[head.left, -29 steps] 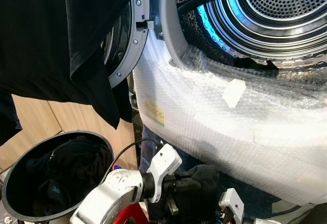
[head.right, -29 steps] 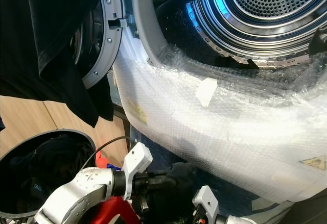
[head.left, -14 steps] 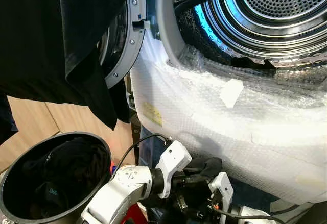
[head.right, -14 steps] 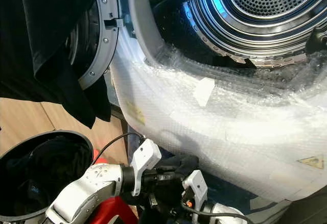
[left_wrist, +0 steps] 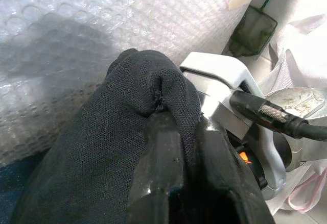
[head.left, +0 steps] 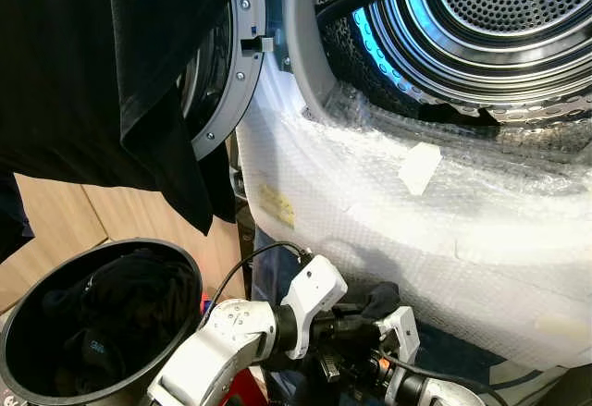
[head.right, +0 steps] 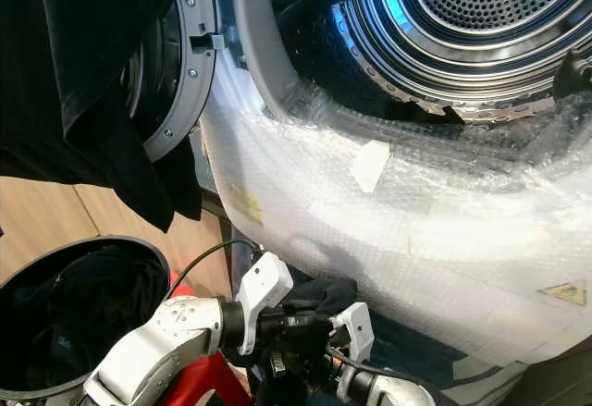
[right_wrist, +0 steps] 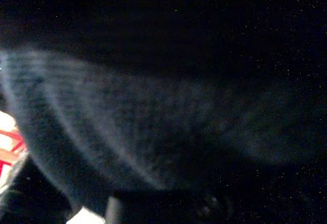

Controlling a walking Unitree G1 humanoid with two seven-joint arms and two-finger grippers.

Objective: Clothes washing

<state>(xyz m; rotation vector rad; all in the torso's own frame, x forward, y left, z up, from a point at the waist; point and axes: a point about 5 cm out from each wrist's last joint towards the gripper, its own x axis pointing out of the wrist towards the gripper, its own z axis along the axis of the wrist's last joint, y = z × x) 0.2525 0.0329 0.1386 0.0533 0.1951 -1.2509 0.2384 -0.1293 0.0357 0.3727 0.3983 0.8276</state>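
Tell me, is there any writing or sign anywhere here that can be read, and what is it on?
No text here can be read.
Yellow label on the bubble wrap over the washing machine's front: print too blurred to read.
Yellow triangle warning sign, low on the same wrapped front: symbol too small to make out.
Pale mark on a dark garment in the black basket: unreadable.

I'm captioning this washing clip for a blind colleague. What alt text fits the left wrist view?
A black mesh garment is gripped between the left gripper's black fingers, close to the bubble wrap covering the washing machine's front. The right arm's silver wrist with its black cable sits just beyond the cloth.
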